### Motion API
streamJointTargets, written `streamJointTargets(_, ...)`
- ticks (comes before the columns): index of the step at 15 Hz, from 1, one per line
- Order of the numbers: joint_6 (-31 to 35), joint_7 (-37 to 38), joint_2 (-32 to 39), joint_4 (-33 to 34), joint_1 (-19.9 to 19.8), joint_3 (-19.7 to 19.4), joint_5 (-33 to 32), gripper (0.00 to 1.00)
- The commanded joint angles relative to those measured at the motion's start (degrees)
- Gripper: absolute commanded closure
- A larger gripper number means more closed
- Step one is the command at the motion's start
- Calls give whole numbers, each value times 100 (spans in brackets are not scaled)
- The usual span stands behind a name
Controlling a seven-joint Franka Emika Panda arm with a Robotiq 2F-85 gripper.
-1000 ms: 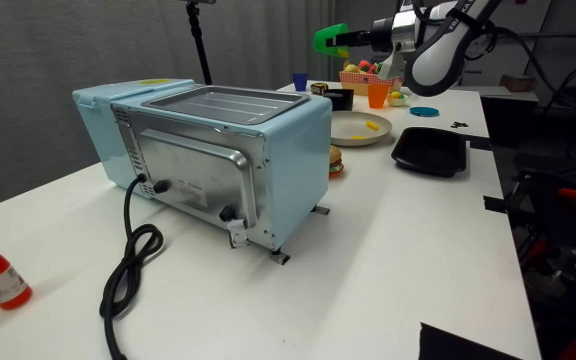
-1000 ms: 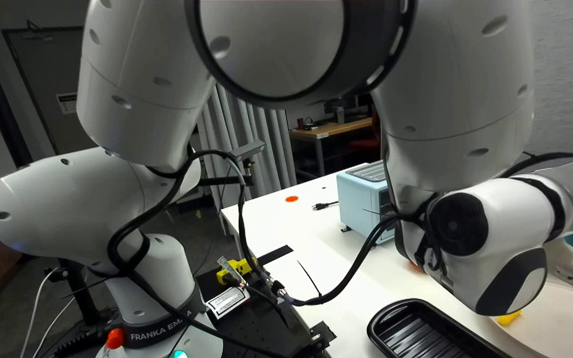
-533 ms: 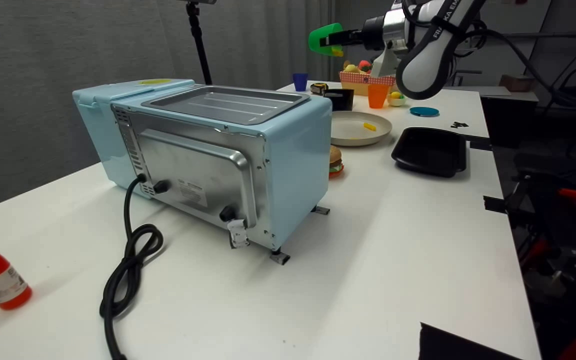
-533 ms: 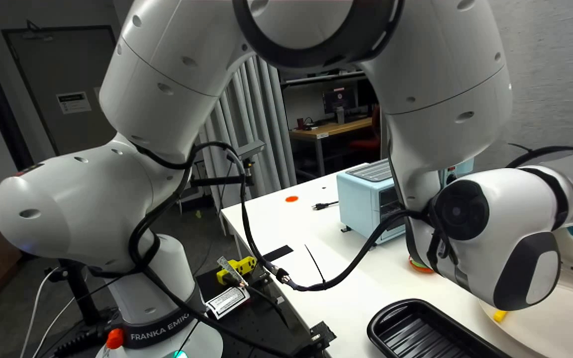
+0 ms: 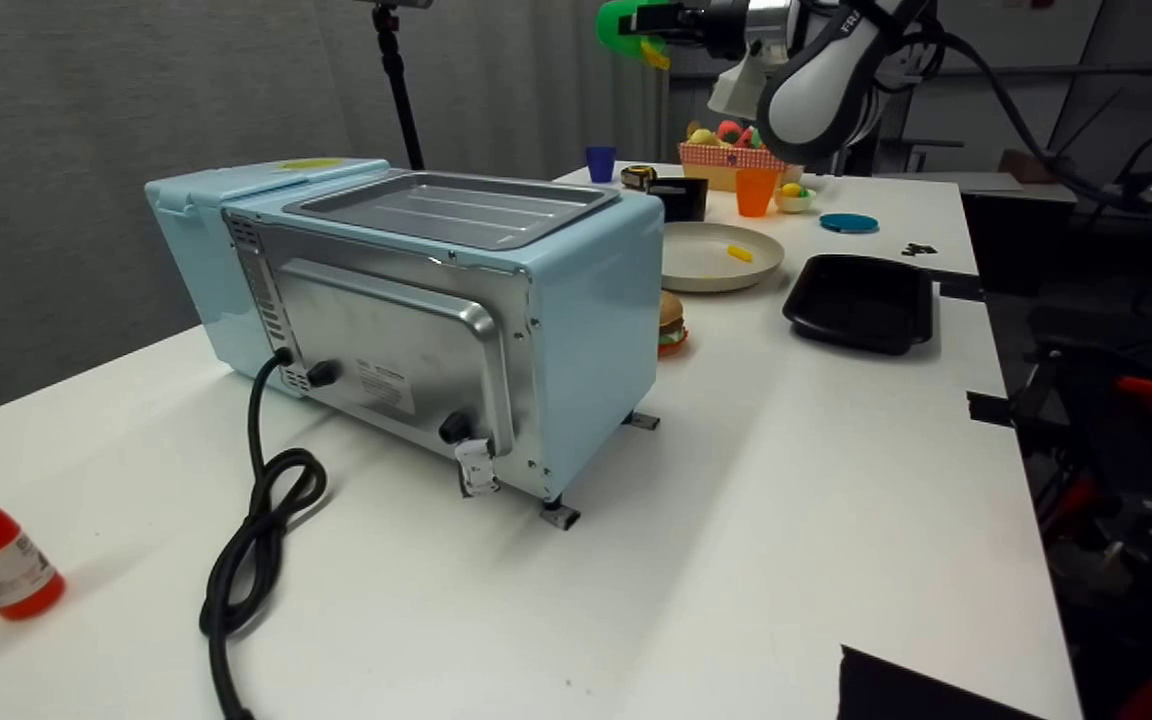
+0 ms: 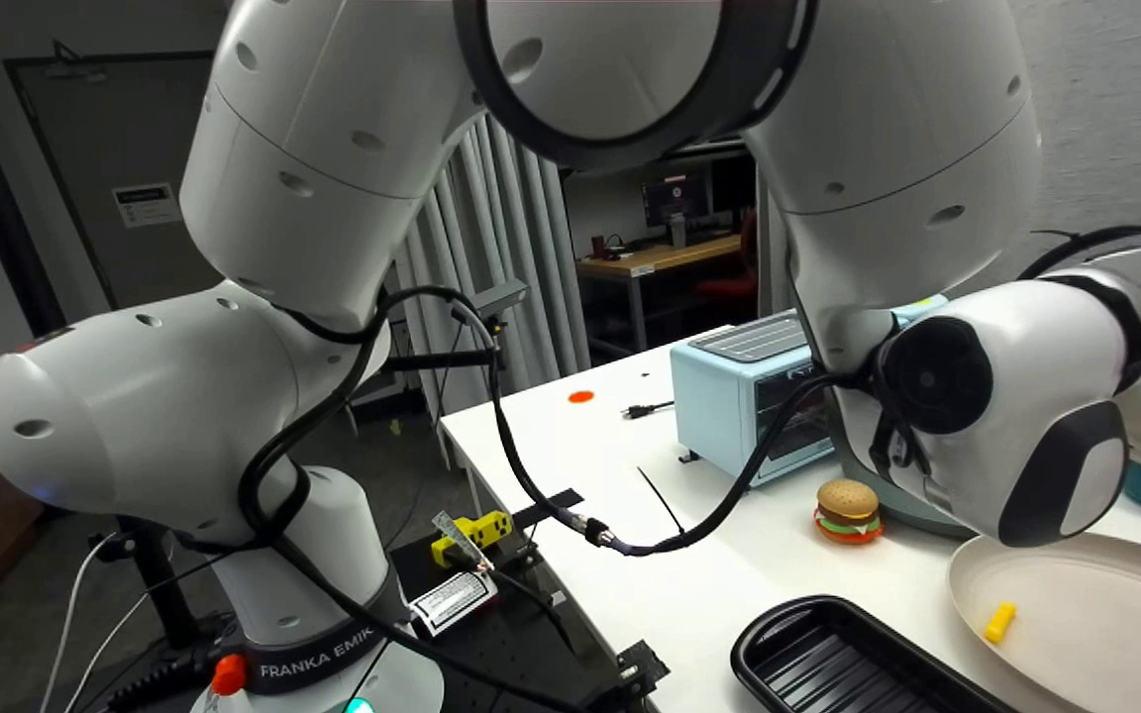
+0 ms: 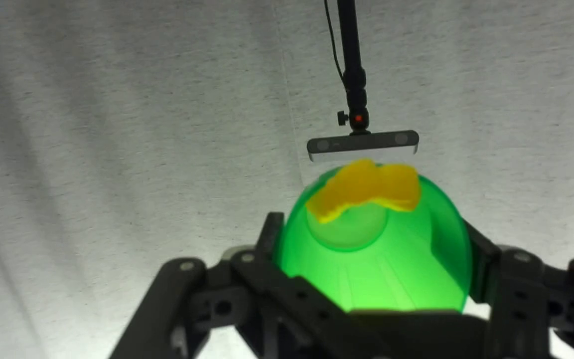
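Note:
A translucent green cup (image 7: 366, 269) is held by its sides between the fingers of my gripper (image 7: 374, 242), which is shut on it. The cup lies tipped over, its open mouth facing the wrist camera. Soft yellow pieces (image 7: 366, 187) rest along the cup wall near its rim. In an exterior view the cup (image 5: 616, 28) hangs high above the table, and a yellow piece (image 5: 654, 54) pokes out of its mouth. Below and nearer stands a beige plate (image 6: 1105, 594) with a yellow piece (image 6: 1000, 623) on it. The gripper and cup are plain to see in that view.
A light blue toaster oven (image 5: 596, 320) stands on the table, with a toy burger (image 6: 847, 512) beside it. Near the plate is a black tray (image 5: 861, 300). Farther back are an orange cup (image 5: 756, 192), a toy-food basket (image 5: 736, 165) and a blue cup (image 5: 600, 163).
My gripper has risen and shifted left in an exterior view, carrying the green cup. The yellow piece now hangs farther out of the mouth. The arm no longer covers the burger.

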Motion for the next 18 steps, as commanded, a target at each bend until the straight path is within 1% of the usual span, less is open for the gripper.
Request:
streamJointTargets(1, 133, -239, 383, 367, -628, 783, -411, 47)
streamJointTargets(4, 132, -374, 579, 416, -1033, 1266, -754, 47)
streamJointTargets(7, 132, -538, 734, 348, -1299, 1536, -951, 47)
streamJointTargets(9, 132, -644, 820, 301, -1412, 1638, -1035, 47)
streamJointTargets(14, 132, -812, 927, 257, -1468, 1731, -933, 47)
streamJointTargets(15, 132, -812, 901, 244, -1427, 1696, -852, 47)
streamJointTargets(16, 132, -779, 814, 202, -1329, 1580, -703, 47)
streamJointTargets(18, -109, -826, 694, 153, -1266, 1536, -367, 47)
